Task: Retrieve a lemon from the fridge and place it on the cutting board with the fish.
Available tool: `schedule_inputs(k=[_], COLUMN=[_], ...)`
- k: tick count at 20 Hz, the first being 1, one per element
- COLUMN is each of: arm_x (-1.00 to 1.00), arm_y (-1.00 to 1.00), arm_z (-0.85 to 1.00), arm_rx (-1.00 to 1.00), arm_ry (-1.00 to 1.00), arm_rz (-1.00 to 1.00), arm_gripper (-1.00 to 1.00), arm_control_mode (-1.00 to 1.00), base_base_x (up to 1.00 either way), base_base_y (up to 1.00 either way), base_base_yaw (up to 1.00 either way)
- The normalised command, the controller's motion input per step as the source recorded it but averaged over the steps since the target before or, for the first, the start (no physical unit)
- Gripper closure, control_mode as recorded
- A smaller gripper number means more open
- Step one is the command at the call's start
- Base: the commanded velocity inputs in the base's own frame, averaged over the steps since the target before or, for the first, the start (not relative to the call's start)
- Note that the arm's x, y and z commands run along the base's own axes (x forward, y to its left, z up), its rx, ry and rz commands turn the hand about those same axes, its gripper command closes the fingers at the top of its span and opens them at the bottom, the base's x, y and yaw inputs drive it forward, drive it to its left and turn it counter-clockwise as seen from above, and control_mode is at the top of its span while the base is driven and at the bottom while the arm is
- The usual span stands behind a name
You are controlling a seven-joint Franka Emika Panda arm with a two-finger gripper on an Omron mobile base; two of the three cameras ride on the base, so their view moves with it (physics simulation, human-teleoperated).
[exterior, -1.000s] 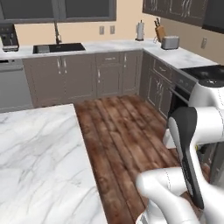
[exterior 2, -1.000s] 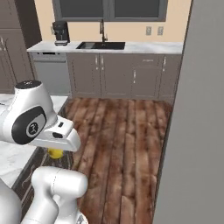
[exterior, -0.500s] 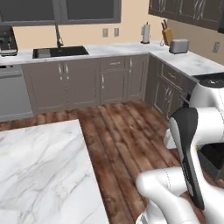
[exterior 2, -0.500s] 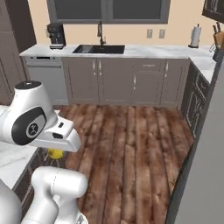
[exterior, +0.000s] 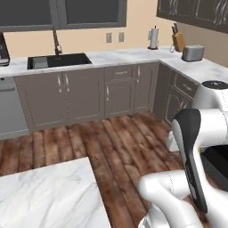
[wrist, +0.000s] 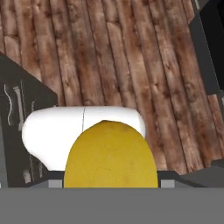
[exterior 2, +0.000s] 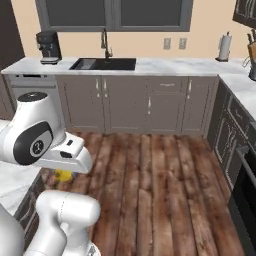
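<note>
- hand view: lemon big and yellow at 6 o'clock, wedged right at the gripper, small grey finger stubs at its left and right lower edges
- gripper closed onto the lemon, jaws held fairly wide by the fruit, lemon off any surface
- behind the lemon, plank wood floor runs from 9 o'clock across to 3 o'clock; dark cabinet front with handles at 9 o'clock
- right base view: white arm at 8 o'clock, lemon peeks out as a small yellow patch just under the white hand, about 8 o'clock from frame centre
- the gripper's tips are hidden by the hand there, lemon hangs over the floor just beside the marble island edge at 9 o'clock
- room, left to right in right base view: coffee machine at 11 o'clock, black sink with faucet at 12, paper towel roll at 1 o'clock, knife block at the right edge
- grey-brown base cabinets run under the marble counter; dark oven front at 4 o'clock
- left base view: marble island top at 7 o'clock, sink at 11, paper towel roll at 1, toaster at 2
- arm's white and dark links fill 4 to 5 o'clock
</note>
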Motion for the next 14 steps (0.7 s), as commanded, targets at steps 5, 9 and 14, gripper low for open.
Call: schedule_inputs(k=[5, 9, 14], arm_x=[0.0, 0.0, 0.0], arm_y=[0.0, 0.0, 0.0], arm_z=[0.0, 0.0, 0.0], arm_rx=[0.0, 0.0, 0.0], arm_ry=[0.0, 0.0, 0.0], arm_rz=[0.0, 0.0, 0.0], arm_gripper=[1.0, 1.0, 1.0], arm_control_mode=[1.0, 1.0, 1.0], base_base_x=[1.0, 0.94, 0.8], base_base_y=[-0.01, -0.43, -0.77], base_base_yaw=[-0.31, -0.41, -0.5])
